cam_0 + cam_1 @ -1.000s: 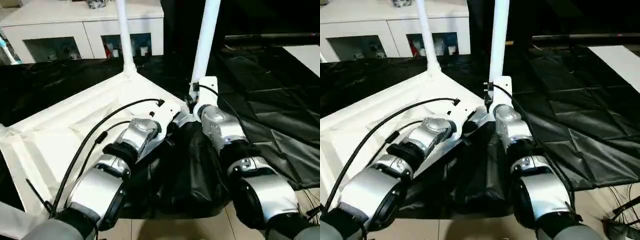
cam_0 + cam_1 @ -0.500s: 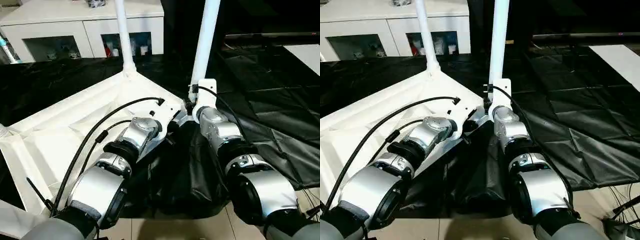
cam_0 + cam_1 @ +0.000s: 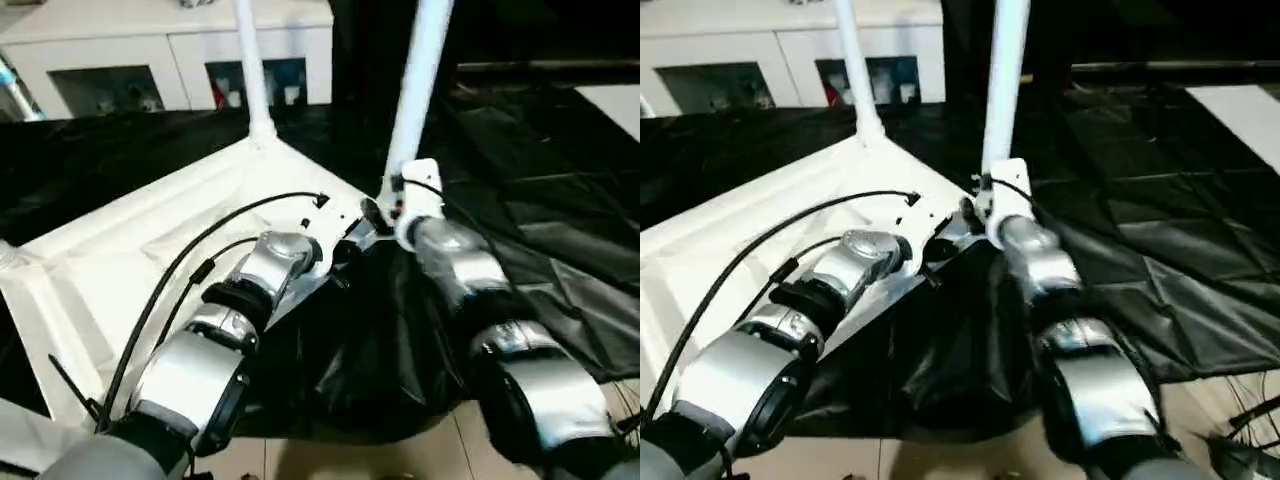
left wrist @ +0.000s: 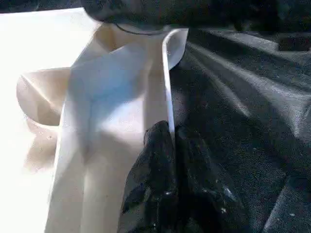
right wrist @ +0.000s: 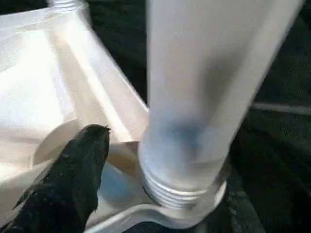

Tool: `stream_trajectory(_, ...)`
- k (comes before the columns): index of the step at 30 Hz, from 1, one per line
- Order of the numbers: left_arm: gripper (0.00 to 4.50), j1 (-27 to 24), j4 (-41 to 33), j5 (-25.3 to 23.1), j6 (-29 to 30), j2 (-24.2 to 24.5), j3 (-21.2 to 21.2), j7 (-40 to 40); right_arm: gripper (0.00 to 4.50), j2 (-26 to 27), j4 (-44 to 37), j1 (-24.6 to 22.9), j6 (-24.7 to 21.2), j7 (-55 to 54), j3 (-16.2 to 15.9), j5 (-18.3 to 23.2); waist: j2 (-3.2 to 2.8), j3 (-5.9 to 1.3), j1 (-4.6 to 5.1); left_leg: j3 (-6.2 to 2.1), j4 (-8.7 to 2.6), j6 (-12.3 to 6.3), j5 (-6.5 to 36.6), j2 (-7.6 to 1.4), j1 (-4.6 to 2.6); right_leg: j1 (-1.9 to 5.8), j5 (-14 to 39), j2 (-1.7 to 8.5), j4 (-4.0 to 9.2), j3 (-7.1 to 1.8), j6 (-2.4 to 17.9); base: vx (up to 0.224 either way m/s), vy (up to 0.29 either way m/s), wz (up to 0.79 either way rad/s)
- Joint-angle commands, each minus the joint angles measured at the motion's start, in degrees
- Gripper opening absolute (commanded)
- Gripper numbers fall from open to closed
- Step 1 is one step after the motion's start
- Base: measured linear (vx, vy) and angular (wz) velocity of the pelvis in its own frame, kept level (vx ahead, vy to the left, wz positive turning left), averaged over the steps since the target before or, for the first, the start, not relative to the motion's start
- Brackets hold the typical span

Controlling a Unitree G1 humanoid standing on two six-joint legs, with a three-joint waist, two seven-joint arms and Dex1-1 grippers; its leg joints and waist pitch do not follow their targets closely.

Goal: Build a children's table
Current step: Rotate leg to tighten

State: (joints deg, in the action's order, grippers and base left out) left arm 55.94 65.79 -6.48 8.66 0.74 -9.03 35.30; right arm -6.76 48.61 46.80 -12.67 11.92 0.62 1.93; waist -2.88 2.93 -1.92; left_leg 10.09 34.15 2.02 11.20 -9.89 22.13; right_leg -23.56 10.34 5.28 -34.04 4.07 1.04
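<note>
Compared with a second ago, the right forearm (image 3: 470, 275) has been swung a bit and the near leg (image 3: 420, 85) it's on now leans slightly away from the table top; the whole head view has also been shifted a touch, so part of that is just the camera; the table top (image 3: 120, 260) itself is sat where it was, upside down on the black-covered counter (image 3: 560, 190), its near corner hanging over the counter's front edge.

Everything here is placed relative to that table top: a far leg (image 3: 250, 70) is stood upright in the far corner socket; the near leg is stood at the near-right corner socket (image 5: 160, 213), its threaded end (image 5: 165, 191) seen just entering the socket in the right wrist view; the right pincer (image 3: 385, 205) is pressed up against the base of that leg, one black finger (image 5: 73, 179) seen beside the tube, and it isn't clenched on it.

The left pincer (image 4: 172, 160) is clamped tight on the thin raised rim (image 4: 167, 92) of the table top, just beside that same corner; a white cabinet (image 3: 170, 60) is seen beyond the counter, well apart from the top.
</note>
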Motion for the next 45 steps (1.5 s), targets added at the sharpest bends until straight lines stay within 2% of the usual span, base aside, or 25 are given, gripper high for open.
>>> stream_trajectory(1,0.0,-1.1,-2.4,-0.9,-2.9,1.1,-2.0,4.6,4.48,-1.9,-7.8,-4.0,-3.5,5.2,-2.6,-0.2,0.46,-4.53,-0.62,-0.79,-2.81,-11.64,-1.0,-2.72,-0.78,4.07,-9.2,3.77,2.06,-2.21,17.7,0.0,0.0,0.0)
stream_trajectory(3,0.0,-1.5,-2.7,-1.0,-3.4,1.5,-2.2,5.6,4.48,-3.1,-10.8,-5.8,-4.5,6.9,-3.1,-0.1,0.54,-4.3,-1.1,-0.74,-2.99,-11.73,0.6,-2.87,-0.83,4.05,-6.7,3.73,2.41,-2.14,17.4,0.0,0.0,0.0)
stream_trajectory(4,0.0,-2.3,-3.4,-1.2,-4.7,2.6,-2.7,7.4,4.48,-5.5,-16.8,-9.2,-5.1,10.2,-4.0,0.5,0.33,-4.27,-1.18,-0.7,-2.99,-11.39,1.3,-2.86,-0.9,3.97,-5.4,3.71,2.5,-2.14,17.5,0.0,0.0,0.0)
stream_trajectory(5,0.0,-2.9,-4.1,-1.2,-5.4,3.5,-3.1,9.2,4.48,-7.2,-21.3,-11.8,-6.5,12.8,-4.3,1.6,0.43,-4.09,-1.57,-0.69,-3.22,-10.47,3.2,-3.08,-0.99,3.98,-2.5,3.66,2.87,-2.2,16.6,0.0,0.0,0.0)
stream_trajectory(7,0.0,-3.8,-4.9,-1.1,-5.9,4.5,-3.4,11.2,4.48,-8.8,-25.8,-14.3,-8.4,15.7,-4.3,3.5,0.03,-3.92,-1.95,-0.78,-3.63,-8.47,6.2,-3.25,-1.13,4.02,1.2,3.54,3.2,-2.29,15.8,0.0,0.0,0.0)
stream_trajectory(9,0.0,-5.3,-6.9,-1.2,-7.3,6.2,-4.3,14.9,4.48,-11.2,-30.4,-17.4,-8.7,20.8,-4.4,6.1,-0.34,-3.96,-1.94,-0.89,-3.64,-7.39,6.8,-3.22,-1.04,3.94,1.3,3.57,3.07,-2.34,15.9,0.0,0.0,0.0)
stream_trajectory(11,0.0,-7.7,-10.1,-0.8,-9.4,8.4,-5.6,20.0,4.48,-14.1,-35.0,-20.9,-8.9,25.6,-4.5,7.9,-0.32,-3.96,-2.06,-0.94,-3.6,-7.26,6.5,-3.2,-0.81,4.17,0.4,3.65,2.96,-2.4,15.9,0.0,0.0,0.0)
stream_trajectory(12,0.0,-7.7,-10.1,-0.8,-9.4,8.4,-5.6,20.0,4.48,-14.1,-35.0,-20.9,-8.9,25.6,-4.5,7.9,-0.25,-3.97,-2.13,-0.93,-3.58,-7.44,6.3,-3.23,-0.74,4.18,0.1,3.66,3.01,-2.39,15.7,0.0,0.0,0.0)
stream_trajectory(13,0.0,-9.8,-13.0,0.2,-13.5,9.9,-6.3,24.2,4.48,-16.3,-36.5,-22.6,-8.7,28.7,-5.1,8.0,-0.41,-4.06,-2.1,-0.96,-3.55,-7.33,6.0,-3.23,-0.71,4.1,-0.1,3.68,2.89,-2.35,16.0,0.0,0.0,0.0)
stream_trajectory(15,0.0,-11.2,-15.1,1.4,-14.9,10.8,-6.1,26.7,4.48,-17.5,-37.1,-23.7,-8.3,30.5,-5.2,8.2,-0.37,-4.06,-2.08,-0.89,-3.5,-7.27,5.9,-3.21,-0.61,4.09,0.1,3.63,2.86,-2.3,16.1,0.0,0.0,0.0)
stream_trajectory(18,0.0,-12.5,-16.9,1.4,-14.8,12.4,-6.7,28.8,4.48,-18.1,-37.5,-24.4,-8.8,31.3,-4.5,8.6,-0.35,-4.03,-2.17,-0.76,-3.58,-6.59,6.8,-3.31,-0.81,3.78,1.8,3.55,2.93,-2.34,16.0,0.0,0.0,0.0)
stream_trajectory(20,0.0,-13.9,-18.6,1.6,-14.7,14.0,-7.3,31.9,4.48,-18.7,-37.4,-24.6,-8.5,32.1,-5.0,8.2,-0.47,-4.04,-2.33,-0.77,-3.6,-6.12,6.7,-3.34,-0.87,3.74,2.5,3.54,2.86,-2.33,15.8,0.0,0.0,0.0)
stream_trajectory(22,0.0,-14.4,-19.3,2.4,-14.5,14.2,-6.8,32.5,4.48,-19.3,-36.9,-24.5,-7.4,33.3,-6.2,7.5,-0.3,-4.07,-2.31,-0.77,-3.57,-5.9,6.2,-3.35,-0.9,3.7,1.8,3.54,2.72,-2.37,15.7,0.0,0.0,0.0)
stream_trajectory(24,0.0,-14.8,-20.0,3.0,-14.1,14.4,-6.6,33.2,4.48,-19.7,-36.8,-24.6,-6.7,34.1,-6.9,7.2,-0.35,-4.16,-2.42,-0.72,-3.38,-6.17,5.0,-3.23,-0.81,3.76,0.2,3.56,2.52,-2.4,15.9,0.0,0.0,0.0)
stream_trajectory(25,0.0,-15.3,-20.9,3.0,-14.2,14.8,-6.6,33.5,4.48,-19.6,-36.7,-24.4,-6.8,34.4,-6.9,7.5,-0.16,-4.24,-2.5,-0.66,-3.24,-6.51,4.3,-3.14,-0.8,3.79,-0.5,3.54,2.42,-2.41,16.0,0.0,0.0,0.0)
stream_trajectory(28,0.0,-15.7,-21.7,3.4,-14.2,15.0,-6.4,33.9,4.48,-18.7,-35.6,-23.5,-6.1,34.9,-7.1,7.6,-0.15,-4.29,-2.64,-0.68,-3.14,-7.11,3.4,-3.16,-0.75,3.78,-0.7,3.57,2.29,-2.37,15.9,0.0,0.0,0.0)
stream_trajectory(34,0.0,-16.0,-21.5,5.6,-13.9,13.9,-5.0,33.6,4.48,-17.9,-32.5,-22.3,-3.0,35.2,-7.6,6.7,-0.22,-4.33,-2.95,-0.62,-2.99,-6.7,3.4,-3.09,-0.85,3.63,0.7,3.44,2.32,-2.37,15.7,0.0,0.0,0.0)
stream_trajectory(42,0.0,-15.4,-20.5,3.3,-16.7,13.7,-6.3,31.1,4.48,-17.6,-31.5,-21.8,-2.2,35.2,-7.5,6.4,-0.29,-4.4,-3.1,-0.66,-2.86,-6.64,3.8,-3.03,-0.81,3.71,0.6,3.41,2.25,-2.34,15.4,0.0,0.0,0.0)
stream_trajectory(43,0.0,-14.8,-20.2,3.9,-15.1,13.1,-6.0,31.5,4.48,-17.5,-31.1,-21.7,-1.9,35.0,-7.5,6.3,-0.3,-4.36,-3.09,-0.66,-2.89,-6.52,4.0,-3.0,-0.8,3.71,1.1,3.37,2.3,-2.33,15.4,0.0,0.0,0.0)
stream_trajectory(44,0.28,-14.4,-20.0,4.6,-13.8,12.6,-5.8,32.2,4.5,-17.5,-30.8,-21.6,-1.6,35.0,-7.6,6.2,-0.28,-4.34,-3.09,-0.63,-2.91,-6.41,4.2,-3.03,-0.81,3.71,1.3,3.4,2.34,-2.35,15.5,0.0,0.0,0.0)
stream_trajectory(45,0.28,-14.1,-19.8,4.5,-13.5,12.3,-5.8,32.0,4.5,-17.5,-30.8,-21.6,-1.6,34.9,-7.7,6.2,-0.27,-4.38,-3.16,-0.65,-2.87,-6.3,4.2,-3.03,-0.82,3.72,1.4,3.41,2.3,-2.36,15.5,0.0,0.0,0.0)
